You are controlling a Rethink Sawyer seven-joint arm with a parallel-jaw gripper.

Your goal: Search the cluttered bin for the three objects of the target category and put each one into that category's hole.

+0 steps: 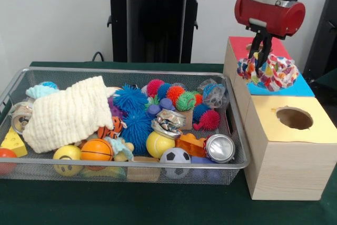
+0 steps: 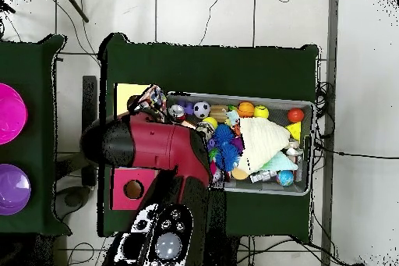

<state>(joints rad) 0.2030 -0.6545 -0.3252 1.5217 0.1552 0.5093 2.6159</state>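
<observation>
Pincer [image 1: 260,51] grips patterned cloth [image 1: 274,72] above boxes.

Even, diffuse indoor light fills the front view; the white wall behind is bright and flat. Soft shadows lie under the wire bin [image 1: 126,169] on the dark green table [image 1: 158,204] and beside the wooden box [image 1: 284,167]. A crushed can [image 1: 219,148] shows small glints. The overhead view is dimmer, its pale floor [image 2: 358,60] evenly lit and the bin's contents soft in focus.
</observation>
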